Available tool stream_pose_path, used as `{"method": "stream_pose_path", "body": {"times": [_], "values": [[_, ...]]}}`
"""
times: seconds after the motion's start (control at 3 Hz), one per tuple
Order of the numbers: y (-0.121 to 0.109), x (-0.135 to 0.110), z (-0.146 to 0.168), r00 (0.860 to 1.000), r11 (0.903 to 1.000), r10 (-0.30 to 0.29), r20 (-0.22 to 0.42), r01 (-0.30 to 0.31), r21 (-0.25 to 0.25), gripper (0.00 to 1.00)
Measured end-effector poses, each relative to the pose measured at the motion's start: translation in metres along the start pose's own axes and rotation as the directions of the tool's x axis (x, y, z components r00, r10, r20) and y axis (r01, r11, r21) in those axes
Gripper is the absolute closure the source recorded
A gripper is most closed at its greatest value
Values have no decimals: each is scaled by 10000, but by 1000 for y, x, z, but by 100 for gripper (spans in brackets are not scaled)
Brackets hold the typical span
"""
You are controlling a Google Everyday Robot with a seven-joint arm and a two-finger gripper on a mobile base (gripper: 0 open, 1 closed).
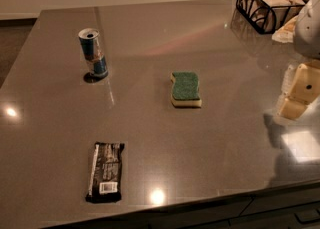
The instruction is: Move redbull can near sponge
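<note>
The redbull can [93, 53] stands upright on the grey-brown counter [200, 148], at the back left. The sponge [186, 89], dark green on top with a pale yellow base, lies flat near the middle of the counter, well to the right of the can. My gripper [296, 94] hangs at the right edge of the view, above the counter, to the right of the sponge and far from the can. It holds nothing that I can see.
A flat black snack wrapper [105, 171] lies near the counter's front edge on the left. A black wire basket [265, 4] with pale packets stands at the back right corner. The counter's front edge runs along the bottom.
</note>
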State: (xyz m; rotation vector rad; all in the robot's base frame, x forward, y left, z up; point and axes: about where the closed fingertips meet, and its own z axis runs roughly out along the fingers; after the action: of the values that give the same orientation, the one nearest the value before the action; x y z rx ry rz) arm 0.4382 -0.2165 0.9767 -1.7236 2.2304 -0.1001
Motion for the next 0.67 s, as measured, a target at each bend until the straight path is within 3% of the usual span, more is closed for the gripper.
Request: {"method": "stream_pose_path", "body": {"times": [0.33,0.67], "values": [[0,0,0,10000,10000,0,1,0,2,0],[-12,-25,7,9966,9999,-75,816,65,126,0]]}}
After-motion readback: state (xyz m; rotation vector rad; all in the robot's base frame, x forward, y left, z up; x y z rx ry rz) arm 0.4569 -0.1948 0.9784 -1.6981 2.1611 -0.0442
